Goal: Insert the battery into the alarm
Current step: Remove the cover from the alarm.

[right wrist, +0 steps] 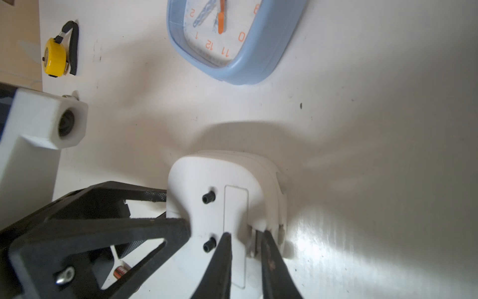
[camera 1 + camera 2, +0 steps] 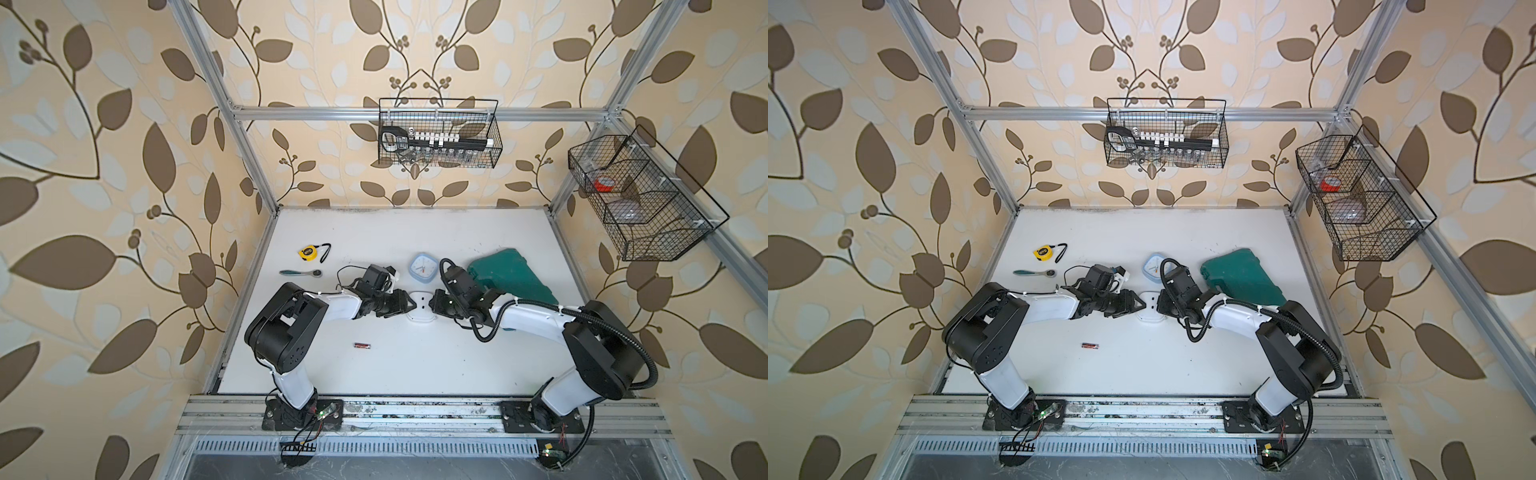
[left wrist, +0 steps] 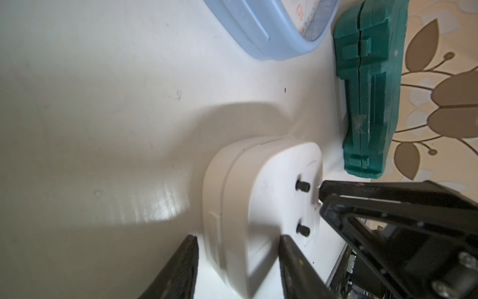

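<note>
In both top views the battery (image 2: pixel 363 345) lies loose on the table (image 2: pixel 415 370), well apart from the white alarm (image 2: pixel 422 309), which sits face-down between left gripper (image 2: pixel 410 305) and right gripper (image 2: pixel 433 306). Left wrist: left jaws straddle the alarm's edge, can't tell if they're squeezing. Right wrist: right jaws are nearly together over its back, grip unclear. The blue clock (image 1: pixel 240 51) reads orange 12, 11, 1, 2.
</note>
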Controlling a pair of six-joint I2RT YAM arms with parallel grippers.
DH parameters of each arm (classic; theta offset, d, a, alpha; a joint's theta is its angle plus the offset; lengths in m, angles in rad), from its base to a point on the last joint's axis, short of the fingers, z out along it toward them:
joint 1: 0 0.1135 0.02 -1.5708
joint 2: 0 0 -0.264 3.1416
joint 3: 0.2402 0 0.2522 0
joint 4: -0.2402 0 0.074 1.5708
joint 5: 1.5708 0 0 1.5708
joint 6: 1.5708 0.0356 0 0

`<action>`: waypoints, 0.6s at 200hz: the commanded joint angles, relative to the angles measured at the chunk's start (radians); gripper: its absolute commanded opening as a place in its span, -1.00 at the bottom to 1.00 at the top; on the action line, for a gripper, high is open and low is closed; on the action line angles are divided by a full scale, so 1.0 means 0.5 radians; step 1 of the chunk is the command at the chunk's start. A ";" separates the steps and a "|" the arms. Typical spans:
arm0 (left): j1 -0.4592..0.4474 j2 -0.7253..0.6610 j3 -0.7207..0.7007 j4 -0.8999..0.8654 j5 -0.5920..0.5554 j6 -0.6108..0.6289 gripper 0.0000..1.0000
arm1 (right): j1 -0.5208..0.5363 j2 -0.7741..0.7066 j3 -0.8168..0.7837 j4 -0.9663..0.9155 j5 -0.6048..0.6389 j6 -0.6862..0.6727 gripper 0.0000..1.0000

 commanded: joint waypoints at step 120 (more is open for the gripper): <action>-0.012 0.043 0.003 -0.069 0.017 0.006 -0.15 | 0.020 0.008 0.062 -0.003 0.015 -0.052 -0.68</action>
